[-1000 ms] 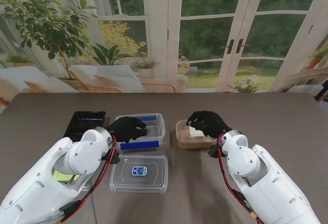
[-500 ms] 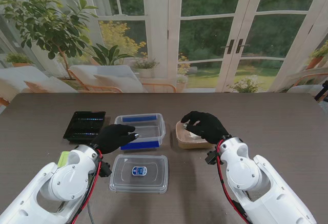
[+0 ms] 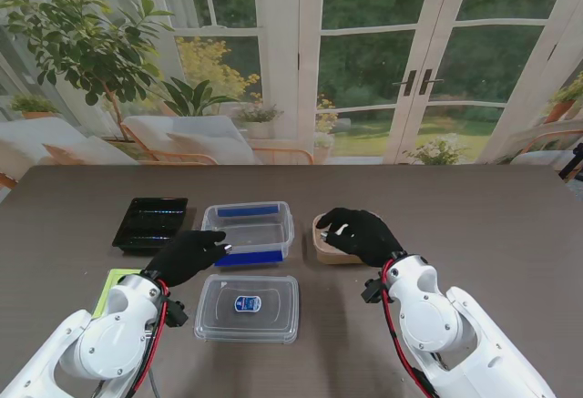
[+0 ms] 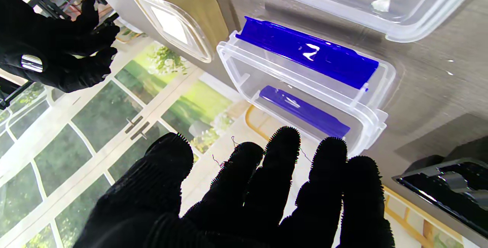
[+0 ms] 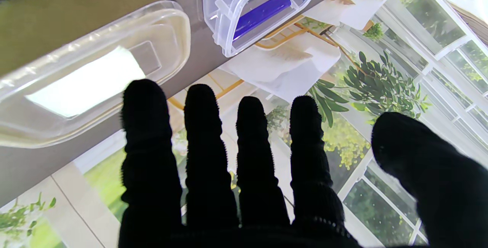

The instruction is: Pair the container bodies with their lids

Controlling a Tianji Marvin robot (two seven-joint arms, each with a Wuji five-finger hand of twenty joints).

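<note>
A clear container body with blue clips stands mid-table. Its flat clear lid lies nearer to me. A tan container stands to the right with a clear lid resting on it. My left hand hovers open at the clear body's near left corner, holding nothing. Over the tan container's near right part, my right hand is open with spread fingers and hides part of it.
A black tray lies left of the clear body. A light green flat item peeks out beside my left forearm. Bare brown table stretches to the right.
Both hands have drawn back toward me. The left hand left the space over the clear body; the right hand slid back over the tan container. No container moved.
</note>
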